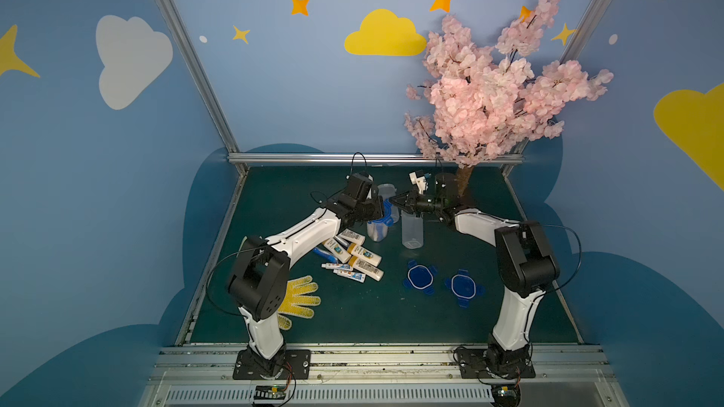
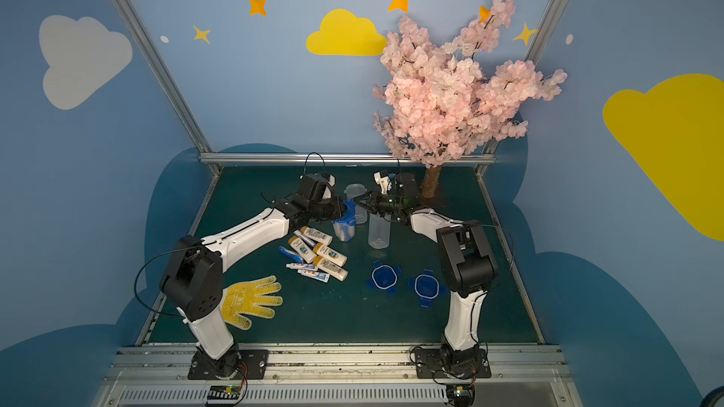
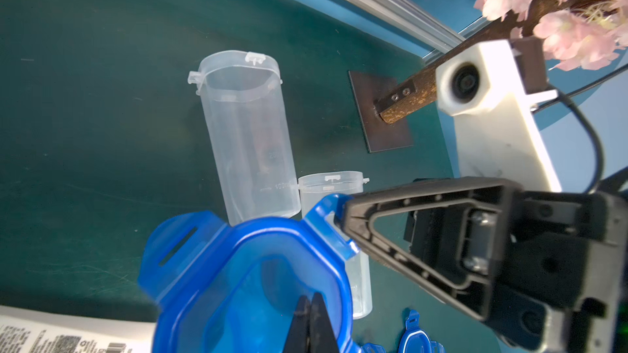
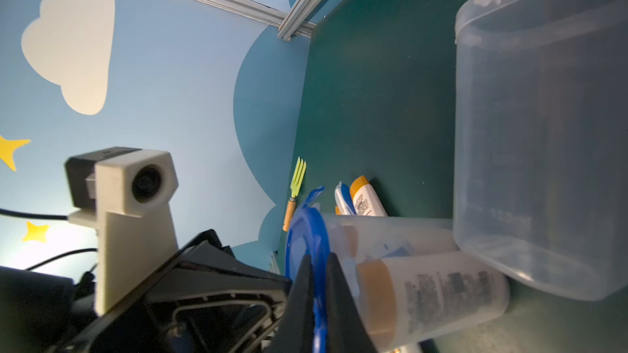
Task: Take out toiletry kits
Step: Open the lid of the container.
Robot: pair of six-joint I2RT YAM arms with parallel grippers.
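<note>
bottle labels [image 1: 367,254] unreadable, jar [image 4: 390,239] contents blurred

Front-centre mat [image 1: 352,319] open, toiletry pile [image 1: 354,258] blocks left-centre, yellow glove [image 1: 299,297] front-left, two loose blue lids [image 1: 420,276] right-centre, empty clear jars [image 1: 412,229] and tree trunk [image 1: 464,182] crowd back, left gripper [image 1: 382,210], right gripper [image 1: 393,200] converge on lidded jar [image 1: 377,230]

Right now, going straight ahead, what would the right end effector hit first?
The right end effector pinches the blue lid, so that lid first; just beyond, probably the left end effector, though depth is unclear.
</note>
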